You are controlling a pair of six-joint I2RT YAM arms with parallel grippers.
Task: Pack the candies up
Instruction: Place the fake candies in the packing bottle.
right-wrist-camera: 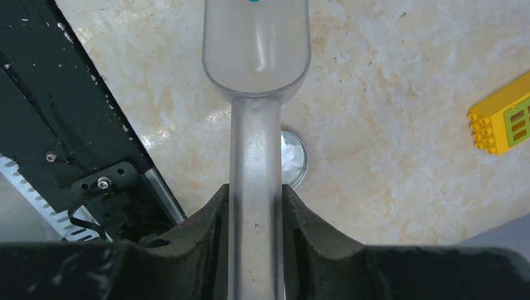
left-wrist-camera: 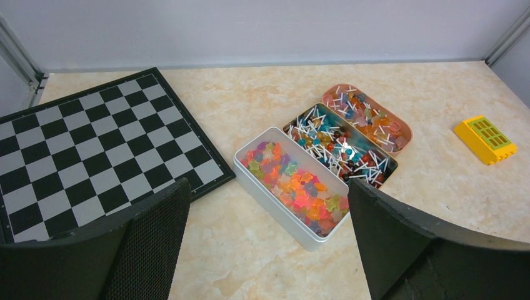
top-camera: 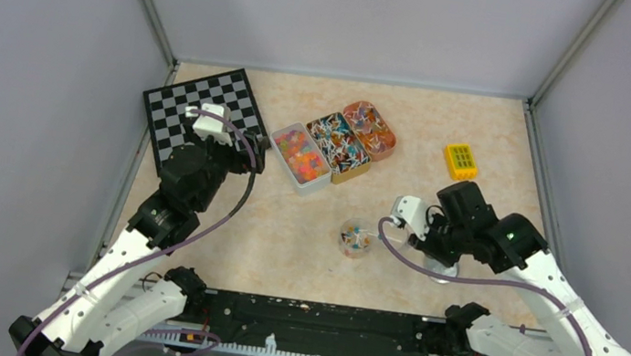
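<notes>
The candies (left-wrist-camera: pixel 299 186) are small bright stars heaped in a white tin (left-wrist-camera: pixel 275 206). Stick sweets fill a dark tin (left-wrist-camera: pixel 340 149) and an orange tin (left-wrist-camera: pixel 401 130) beside it. A small clear cup (top-camera: pixel 357 239) mid-table holds some coloured candies. My left gripper (left-wrist-camera: pixel 267 187) hangs open just short of the white tin, nothing between its fingers. My right gripper (right-wrist-camera: pixel 256 200) is shut on the handle of a translucent scoop (right-wrist-camera: pixel 256 56), whose visible bowl shows a bit of blue. The scoop hovers over the table right of the cup.
A checkerboard (top-camera: pixel 201 112) lies at the back left under the left arm. A yellow block with green squares (top-camera: pixel 460 160) sits at the back right. A round clear lid (right-wrist-camera: pixel 295 159) lies under the scoop handle. The black base rail (top-camera: pixel 320 321) runs along the near edge.
</notes>
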